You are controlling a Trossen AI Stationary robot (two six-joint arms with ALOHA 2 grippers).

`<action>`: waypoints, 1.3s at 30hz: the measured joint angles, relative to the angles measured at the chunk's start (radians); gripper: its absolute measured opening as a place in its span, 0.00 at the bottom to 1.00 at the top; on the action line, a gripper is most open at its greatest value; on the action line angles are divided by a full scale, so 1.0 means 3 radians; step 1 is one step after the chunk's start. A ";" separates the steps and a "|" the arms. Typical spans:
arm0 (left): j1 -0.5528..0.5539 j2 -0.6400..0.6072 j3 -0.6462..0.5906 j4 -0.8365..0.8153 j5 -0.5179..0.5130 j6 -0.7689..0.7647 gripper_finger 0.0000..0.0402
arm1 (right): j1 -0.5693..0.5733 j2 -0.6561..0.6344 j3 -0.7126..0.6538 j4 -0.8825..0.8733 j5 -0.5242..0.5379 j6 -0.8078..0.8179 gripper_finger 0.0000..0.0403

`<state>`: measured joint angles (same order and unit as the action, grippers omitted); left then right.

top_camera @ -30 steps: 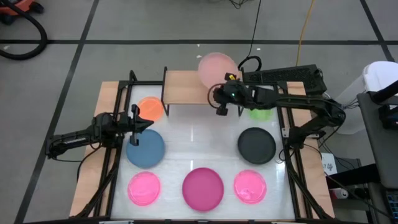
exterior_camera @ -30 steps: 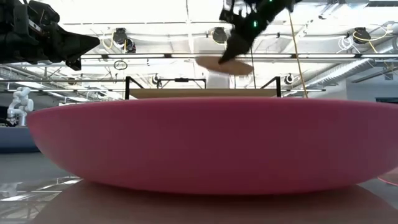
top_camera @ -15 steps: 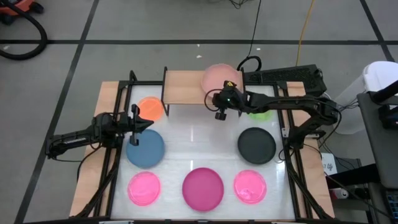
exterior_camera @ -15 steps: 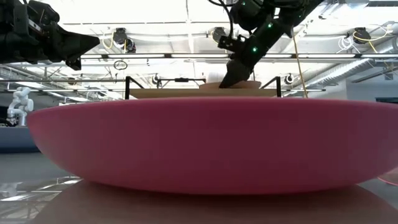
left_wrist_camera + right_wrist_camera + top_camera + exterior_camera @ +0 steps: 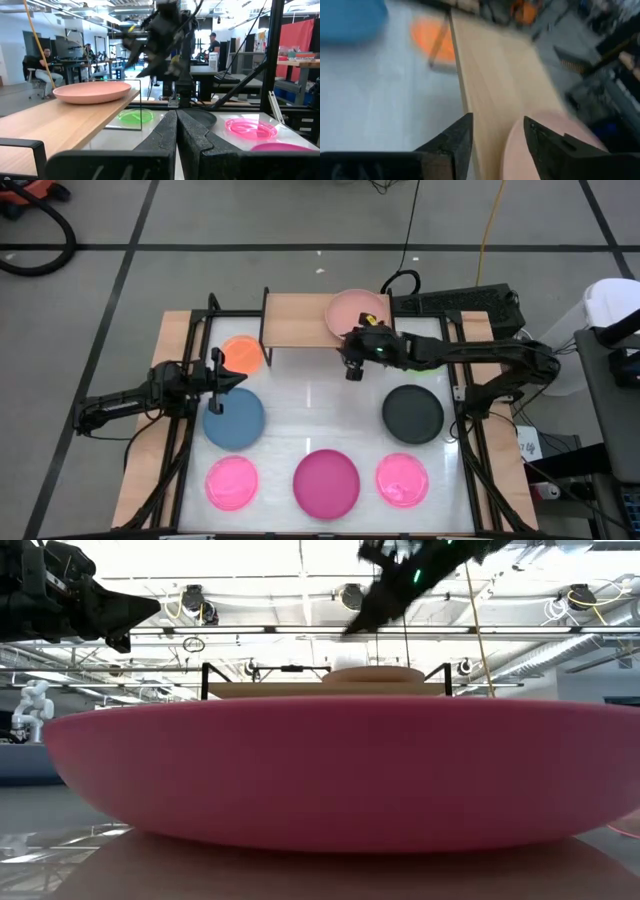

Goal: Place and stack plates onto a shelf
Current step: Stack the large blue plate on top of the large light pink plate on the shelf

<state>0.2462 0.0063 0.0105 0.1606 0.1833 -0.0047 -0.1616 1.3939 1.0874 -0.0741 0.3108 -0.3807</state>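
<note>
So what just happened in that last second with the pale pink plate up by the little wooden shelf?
The right gripper brought the salmon plate down onto the right end of the shelf, let go, and is drawing away, still opening. The plate now lies flat there. The left gripper, shut, stayed above the blue plate; the other plates on the table did not move.

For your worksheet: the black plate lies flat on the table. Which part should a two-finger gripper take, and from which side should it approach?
Grip the black plate by its raised rim, one finger inside, one outside. It lies flat, so only the edge offers purchase. Probably come from above on the shelf-facing edge, nearest the right gripper; neighbouring plates stand clear.
</note>
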 joint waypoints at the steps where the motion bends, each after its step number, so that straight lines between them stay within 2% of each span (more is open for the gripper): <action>1: 0.0000 0.0000 0.0000 -0.0001 0.0000 0.0000 0.02 | 0.0056 -0.0095 0.0002 -0.0014 -0.0009 0.0087 0.40; 3: 0.0000 0.0000 0.0000 -0.0007 0.0000 0.0001 0.02 | 0.0172 -0.0284 0.0005 -0.0169 -0.0056 0.0396 0.40; 6: 0.0000 0.0000 0.0000 -0.0001 0.0000 0.0001 0.02 | 0.0340 -0.0522 -0.0019 -0.0527 -0.0388 0.0935 0.39; 9: 0.0000 0.0000 0.0000 -0.0001 0.0000 0.0001 0.02 | 0.0591 -0.0741 -0.0329 -0.0425 -0.0611 0.1302 0.37; 17: 0.0000 0.0000 0.0000 -0.0001 0.0000 0.0000 0.02 | 0.1203 -0.1095 -0.1816 0.1116 -0.0510 0.1650 0.36; 23: 0.0000 0.0000 0.0000 -0.0002 0.0000 0.0000 0.02 | 0.1408 -0.1299 -0.2480 0.1893 -0.0506 0.1577 0.36; 31: 0.0000 -0.0001 0.0000 -0.0001 0.0000 0.0001 0.02 | 0.1418 -0.1408 -0.2888 0.2314 -0.0504 0.1580 0.36; 39: 0.0000 0.0000 0.0000 -0.0002 0.0000 0.0000 0.02 | 0.1418 -0.1421 -0.2918 0.2329 -0.0522 0.1576 0.36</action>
<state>0.2462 0.0063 0.0105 0.1600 0.1833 -0.0048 0.2638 0.9677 0.2119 0.6247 0.1542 0.0921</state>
